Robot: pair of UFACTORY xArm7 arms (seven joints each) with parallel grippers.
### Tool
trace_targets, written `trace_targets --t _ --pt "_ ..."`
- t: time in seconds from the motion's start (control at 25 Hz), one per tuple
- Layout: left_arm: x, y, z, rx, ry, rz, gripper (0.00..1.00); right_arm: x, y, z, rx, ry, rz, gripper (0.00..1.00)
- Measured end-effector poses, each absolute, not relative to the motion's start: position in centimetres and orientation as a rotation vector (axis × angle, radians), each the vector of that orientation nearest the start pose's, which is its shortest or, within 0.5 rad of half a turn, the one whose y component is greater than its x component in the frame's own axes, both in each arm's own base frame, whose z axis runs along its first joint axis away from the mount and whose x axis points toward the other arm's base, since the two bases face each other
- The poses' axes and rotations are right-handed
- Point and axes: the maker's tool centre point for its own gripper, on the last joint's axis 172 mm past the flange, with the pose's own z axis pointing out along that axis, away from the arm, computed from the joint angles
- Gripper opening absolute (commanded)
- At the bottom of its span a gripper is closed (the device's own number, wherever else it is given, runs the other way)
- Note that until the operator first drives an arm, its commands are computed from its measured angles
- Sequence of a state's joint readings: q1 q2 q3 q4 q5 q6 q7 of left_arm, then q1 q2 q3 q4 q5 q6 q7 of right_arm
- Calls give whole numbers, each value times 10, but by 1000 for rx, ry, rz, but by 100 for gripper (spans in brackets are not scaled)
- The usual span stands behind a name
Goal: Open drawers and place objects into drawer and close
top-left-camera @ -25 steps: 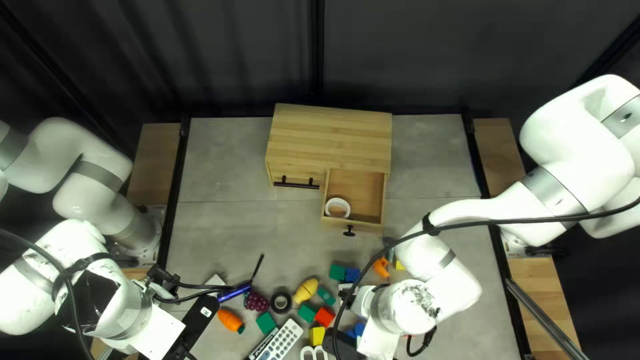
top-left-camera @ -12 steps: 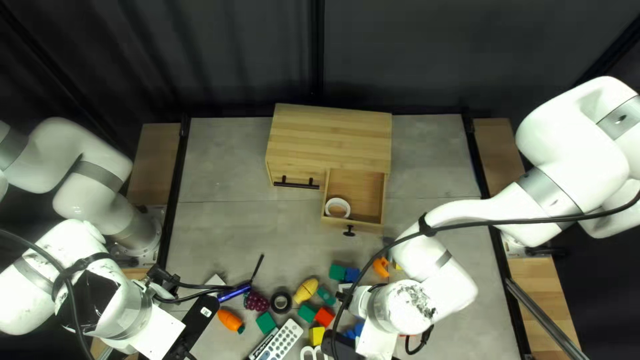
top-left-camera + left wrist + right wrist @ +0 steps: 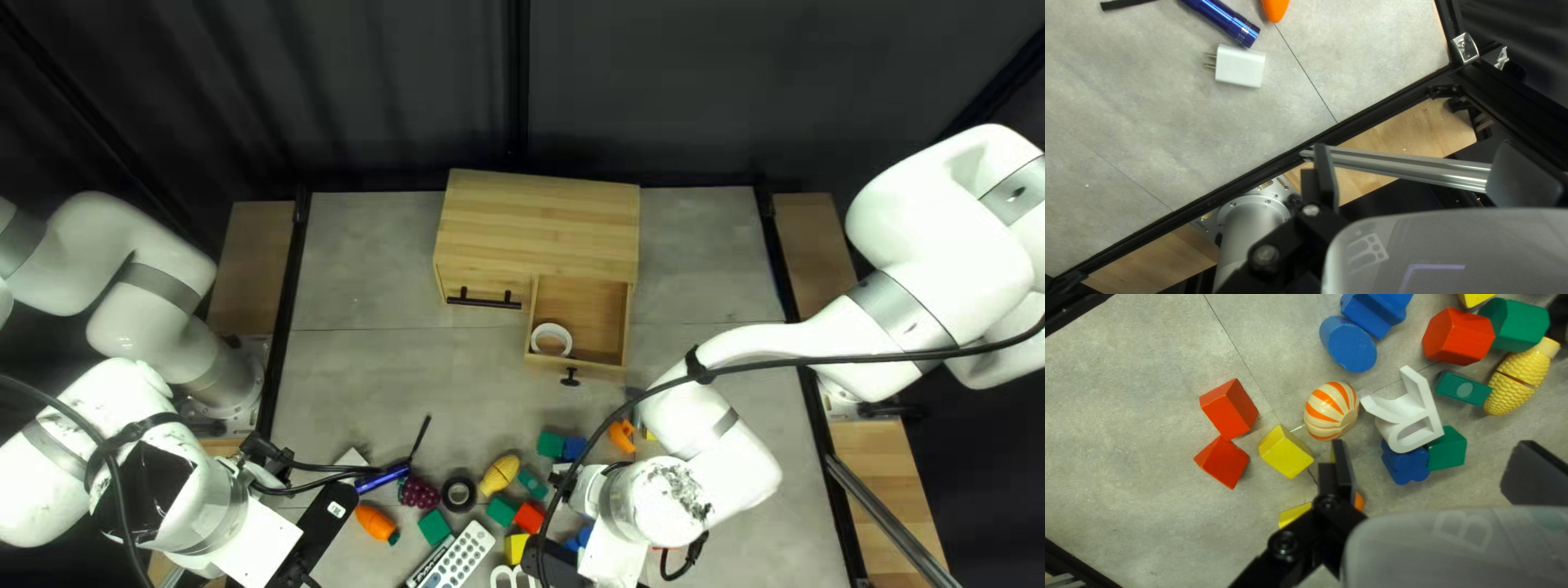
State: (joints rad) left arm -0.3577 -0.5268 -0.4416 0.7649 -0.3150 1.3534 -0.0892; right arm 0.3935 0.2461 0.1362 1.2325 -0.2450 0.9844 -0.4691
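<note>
Right arm [image 3: 713,436] shifted; striped ball [image 3: 1330,409] beyond fingers [image 3: 1344,471].

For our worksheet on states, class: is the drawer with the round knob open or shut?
Open. The drawer juts out from the cabinet, its inside and a white ring lying there visible.

a dark curtain [image 3: 370,98] hangs behind the grey table [image 3: 370,261]. black rails [image 3: 283,316] line its left and right sides, wood boards [image 3: 254,261] just outside them. a metal bar [image 3: 890,521] slants at the top left view's lower right.
</note>
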Motion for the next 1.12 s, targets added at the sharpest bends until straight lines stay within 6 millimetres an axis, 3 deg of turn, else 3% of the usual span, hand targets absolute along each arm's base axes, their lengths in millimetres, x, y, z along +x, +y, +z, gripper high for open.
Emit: trace_targets --t 0.2,0.64,1.12 --pt "180 -263 236 -3053 881 193 100 478 233 149 -2790 -1855 -21 100" --pt "180 -263 236 -3053 881 193 100 492 227 116 -2636 -2061 -39 100" --pt "180 -263 236 -3053 881 193 100 500 226 88 -2473 -2151 -32 100"
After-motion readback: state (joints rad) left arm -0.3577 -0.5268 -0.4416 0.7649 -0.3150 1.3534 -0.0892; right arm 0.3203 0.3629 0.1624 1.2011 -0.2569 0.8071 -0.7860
